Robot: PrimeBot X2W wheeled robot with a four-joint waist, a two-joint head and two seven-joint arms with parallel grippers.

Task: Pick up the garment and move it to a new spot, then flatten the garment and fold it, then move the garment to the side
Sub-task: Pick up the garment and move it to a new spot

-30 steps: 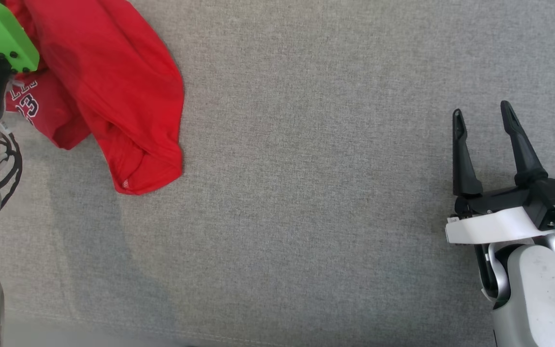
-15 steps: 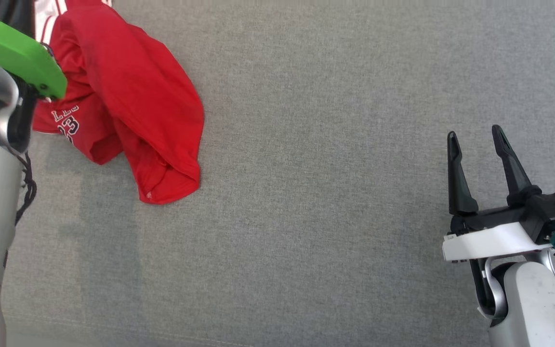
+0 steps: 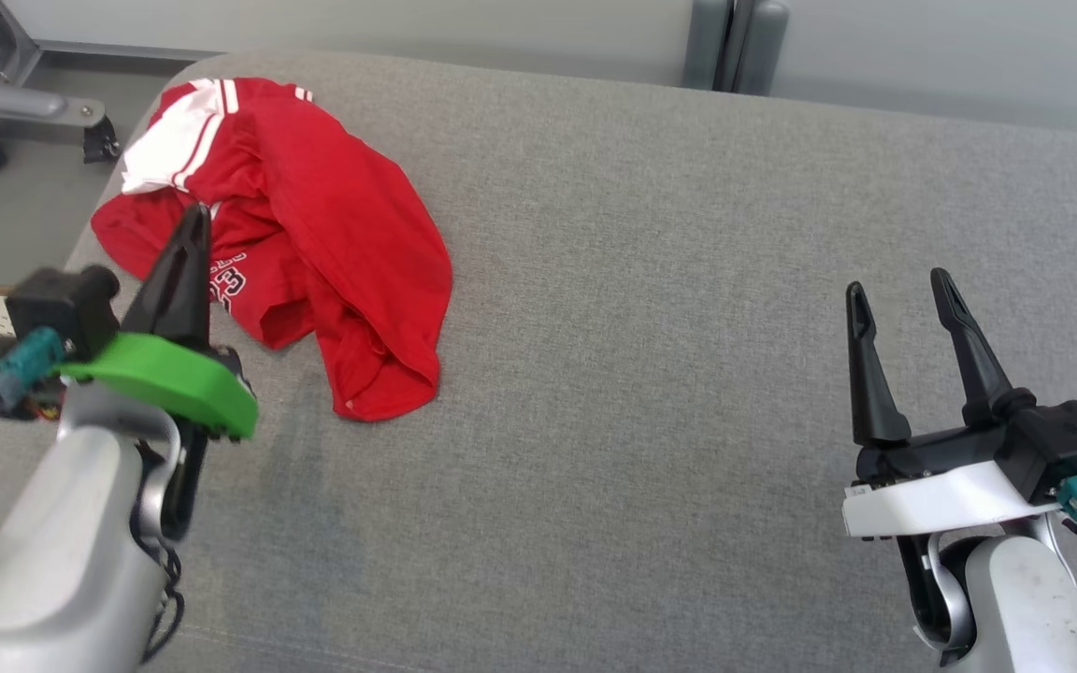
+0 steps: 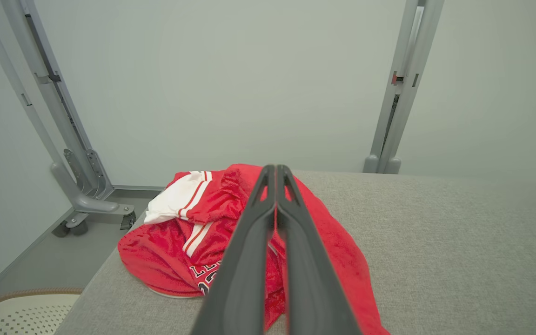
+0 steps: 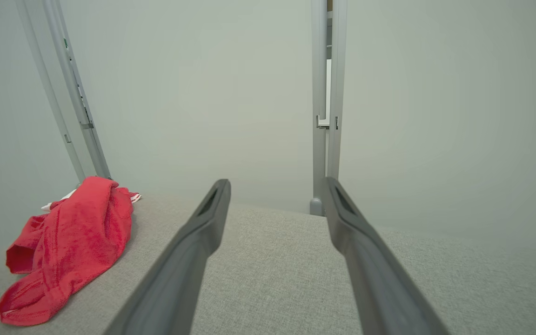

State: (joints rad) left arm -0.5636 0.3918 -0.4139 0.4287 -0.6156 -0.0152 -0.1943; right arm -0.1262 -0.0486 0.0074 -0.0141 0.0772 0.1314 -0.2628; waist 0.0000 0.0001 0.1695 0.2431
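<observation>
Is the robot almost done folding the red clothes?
Not nearly. Nothing looks done: the red garment lies crumpled at the far left corner of the grey surface. The left gripper is shut and empty near it; the right gripper is open, far away. Picking up, flattening, folding, moving remain.

Bright, even light, faint soft shadows, wrist-view edge distortion, perhaps slight haze.

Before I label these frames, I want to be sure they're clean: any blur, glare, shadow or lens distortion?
Head view: soft even light, no glare, the garment sharp, a faint shadow on the cushion beside the left arm. Left wrist view: the shut left claw is blurred up close; the frame posts splay outward. Right wrist view: the open right claw is soft.
</observation>
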